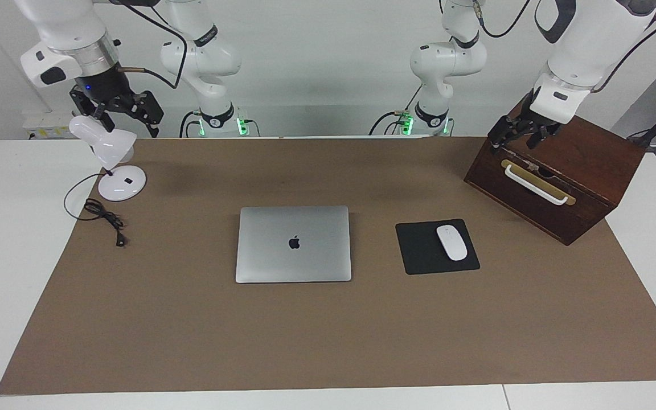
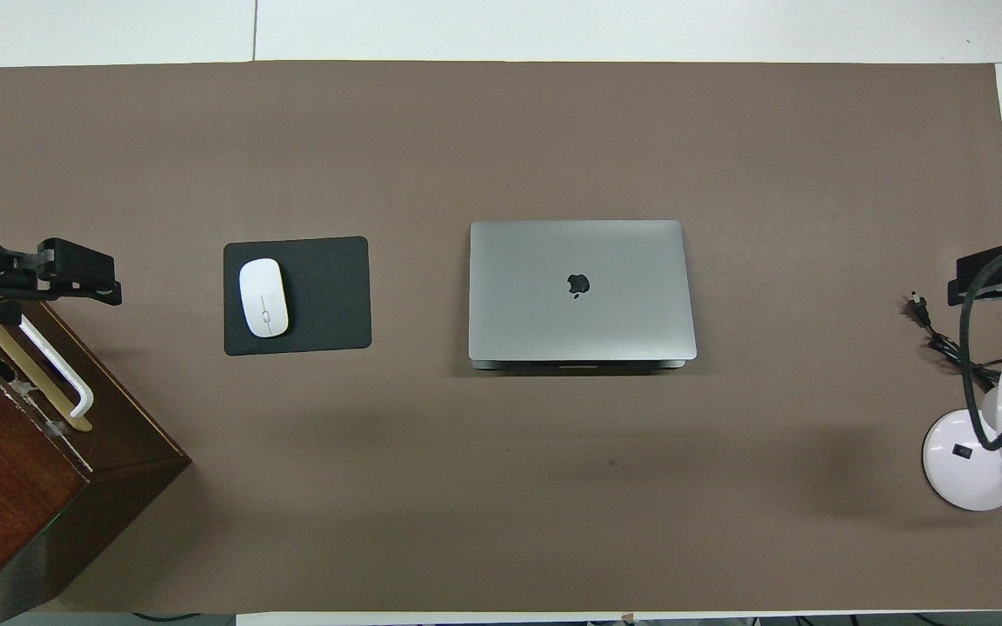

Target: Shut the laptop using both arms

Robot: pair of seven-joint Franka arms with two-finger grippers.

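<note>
The silver-grey laptop (image 1: pixel 293 244) lies flat on the brown mat with its lid down and the apple logo on top. It also shows in the overhead view (image 2: pixel 580 290). My left gripper (image 1: pixel 520 135) hangs open and empty in the air over the wooden box, above its handle; it also shows in the overhead view (image 2: pixel 76 271). My right gripper (image 1: pixel 116 108) hangs open and empty over the lamp's head at the right arm's end; it also shows in the overhead view (image 2: pixel 995 278). Neither gripper touches the laptop.
A dark wooden box (image 1: pixel 567 182) with a white handle (image 1: pixel 534 184) stands at the left arm's end. A white mouse (image 1: pixel 451 242) lies on a black mouse pad (image 1: pixel 419 250) beside the laptop. A white desk lamp (image 1: pixel 113 165) and its black cord (image 1: pixel 103 215) are at the right arm's end.
</note>
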